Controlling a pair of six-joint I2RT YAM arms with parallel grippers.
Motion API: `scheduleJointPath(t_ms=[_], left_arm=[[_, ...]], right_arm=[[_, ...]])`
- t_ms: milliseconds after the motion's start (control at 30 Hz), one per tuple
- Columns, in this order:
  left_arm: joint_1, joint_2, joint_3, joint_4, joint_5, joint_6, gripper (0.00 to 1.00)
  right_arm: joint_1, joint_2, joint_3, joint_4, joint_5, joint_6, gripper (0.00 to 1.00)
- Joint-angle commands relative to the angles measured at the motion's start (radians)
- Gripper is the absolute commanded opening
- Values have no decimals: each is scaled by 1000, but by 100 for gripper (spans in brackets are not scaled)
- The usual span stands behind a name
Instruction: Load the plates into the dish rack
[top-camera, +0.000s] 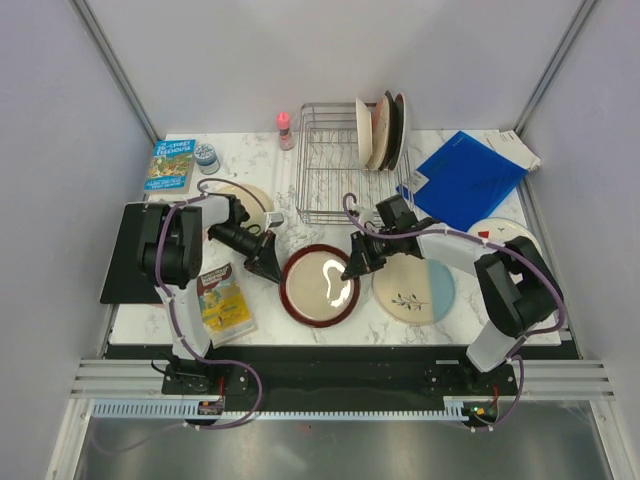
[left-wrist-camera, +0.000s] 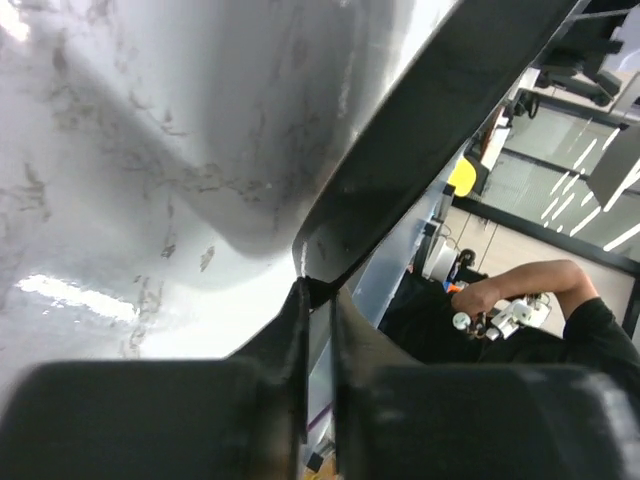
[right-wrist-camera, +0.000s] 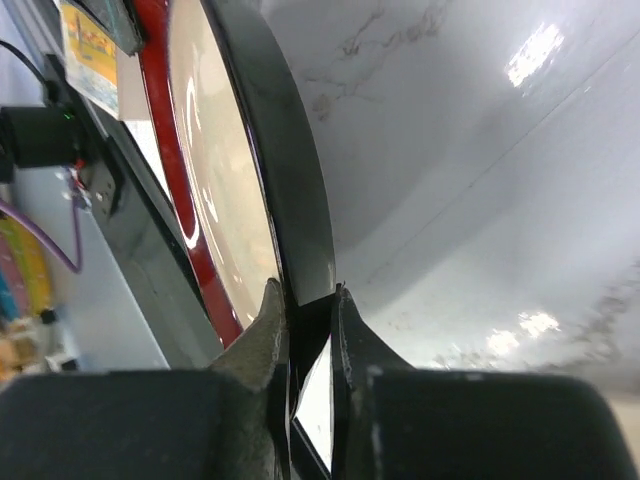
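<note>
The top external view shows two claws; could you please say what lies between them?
In the top view, the red-rimmed cream plate lies there, its rim pinched by the left claw and right claw.

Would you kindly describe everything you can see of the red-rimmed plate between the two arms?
The red-rimmed plate is round and glossy, seemingly ceramic: cream centre, dark red rim, dark underside. It lies roughly level near the front middle of the table, beside the twig-pattern plate. The left gripper has its fingers shut on the left edge, the right gripper on the right edge. Whether it is lifted cannot be told.
</note>
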Motion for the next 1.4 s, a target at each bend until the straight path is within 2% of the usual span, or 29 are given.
scheduleJointPath(t_ms=[0,33,67,100,167,200,300,433,467,567,600,633,767,833,967,1200,1367], left_arm=[[27,-95,39,23,66,-30,23],[38,-123,46,14,69,-24,26],[52,-178,57,7,91,-22,34],[84,-210,94,-12,103,-18,36],[107,-293,148,-65,119,8,43],[154,-318,198,-70,109,5,45],[186,-390,269,-58,70,-7,53],[190,-401,267,71,-27,-140,52],[189,-398,263,106,-59,-191,49],[189,-375,257,216,-111,-297,42],[190,-375,248,261,-116,-315,42],[190,-381,243,284,-118,-343,41],[189,-389,229,336,-130,-383,41],[187,-396,218,355,-138,-395,40],[183,-434,159,394,-145,-417,40],[153,-468,80,462,-199,-469,40],[137,-461,65,470,-191,-473,38]], right_arm=[[31,-130,190,-226,-115,-249,0],[28,-135,252,-263,-87,-281,0],[25,-138,287,-319,-70,-301,0],[14,-138,317,-334,-50,-297,0],[-4,-140,411,-337,13,-260,0],[-17,-140,446,-334,45,-227,0],[-29,-129,595,-291,158,-179,0],[-29,-69,800,-222,293,-156,0],[-27,-37,830,-190,330,-145,0],[-23,21,919,-95,511,-124,0],[-3,35,939,-72,666,-117,0],[5,50,977,-49,713,-136,0],[57,162,1080,68,927,-232,0],[74,207,1153,88,1084,-251,0],[106,339,1281,105,1299,-309,0],[131,426,1305,266,1536,-386,0],[129,478,1335,311,1620,-403,0]])
